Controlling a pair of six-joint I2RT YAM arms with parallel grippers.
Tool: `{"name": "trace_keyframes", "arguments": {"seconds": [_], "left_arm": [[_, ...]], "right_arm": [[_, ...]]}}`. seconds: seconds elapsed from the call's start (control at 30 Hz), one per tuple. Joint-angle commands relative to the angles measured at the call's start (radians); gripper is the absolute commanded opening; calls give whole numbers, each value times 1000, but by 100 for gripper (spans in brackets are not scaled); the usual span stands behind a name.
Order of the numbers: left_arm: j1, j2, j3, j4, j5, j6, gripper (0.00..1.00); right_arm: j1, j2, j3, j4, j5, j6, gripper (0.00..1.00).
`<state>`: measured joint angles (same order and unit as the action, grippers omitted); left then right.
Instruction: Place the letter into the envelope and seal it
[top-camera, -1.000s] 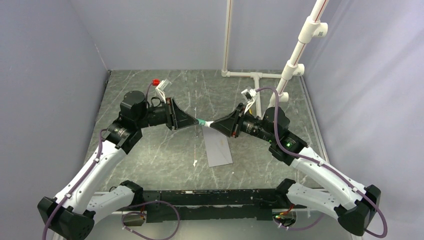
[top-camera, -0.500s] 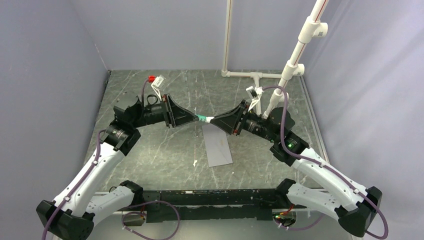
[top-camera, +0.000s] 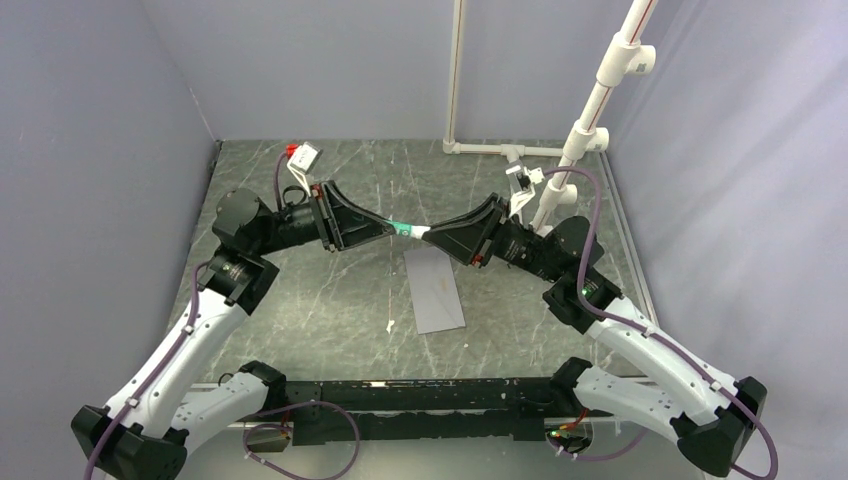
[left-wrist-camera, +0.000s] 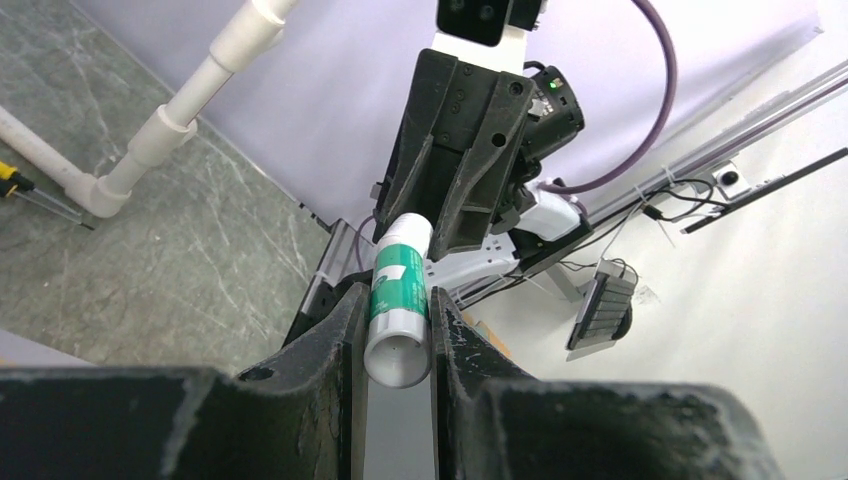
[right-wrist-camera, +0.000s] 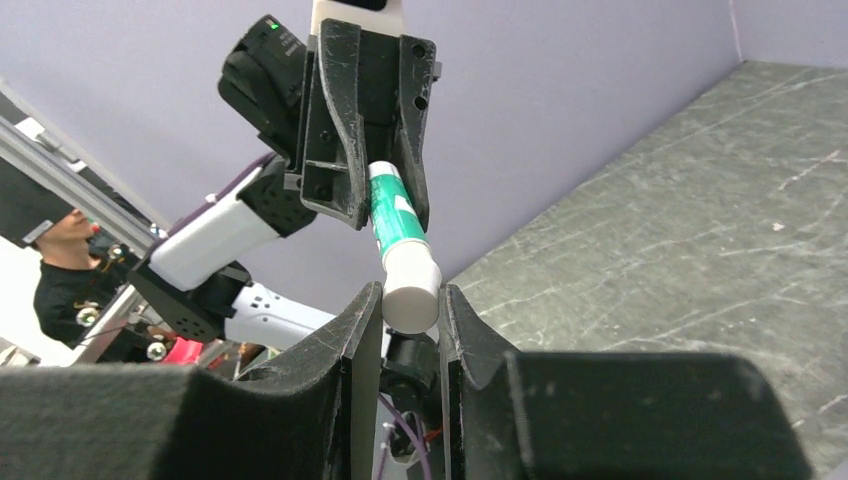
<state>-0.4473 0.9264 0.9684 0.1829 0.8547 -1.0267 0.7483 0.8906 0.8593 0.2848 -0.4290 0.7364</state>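
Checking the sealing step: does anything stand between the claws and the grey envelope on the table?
Nothing visible lies on the envelope or between it and the claws. But the left claw and right claw are both shut on one green-and-white glue stick, so neither is free.

Soft, even light; faint shadows; near fingers (left-wrist-camera: 330, 350) look slightly blurred.

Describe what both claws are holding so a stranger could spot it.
Above the marbled table's middle, the left claw and right claw meet tip to tip. Held in the air between them is a small round green-and-white tube; the nearby grey envelope lies flat on the table.
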Motion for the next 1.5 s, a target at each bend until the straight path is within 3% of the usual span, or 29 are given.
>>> {"name": "trace_keyframes", "arguments": {"seconds": [0.0, 0.33, 0.6, 0.77, 0.97, 1.2, 1.47], "left_arm": [[-8, -3, -2, 178, 71, -89, 2], [-8, 9, -13, 235, 110, -113, 2], [-8, 41, -45, 351, 146, -177, 2], [-8, 52, -53, 338, 139, -160, 3], [-8, 55, -50, 293, 129, -96, 2], [-25, 86, -129, 413, 149, -84, 3], [-46, 90, -115, 244, 92, 38, 2]], "right_arm": [[3, 15, 24, 48, -38, 37, 0], [3, 31, 25, 103, -12, 67, 0], [3, 71, 19, 251, -42, 172, 0], [5, 99, 21, 330, -89, 234, 0], [14, 128, 49, 300, -130, 227, 0], [57, 172, 81, 308, -162, 213, 0], [82, 214, 135, 253, -182, 217, 0]]}}
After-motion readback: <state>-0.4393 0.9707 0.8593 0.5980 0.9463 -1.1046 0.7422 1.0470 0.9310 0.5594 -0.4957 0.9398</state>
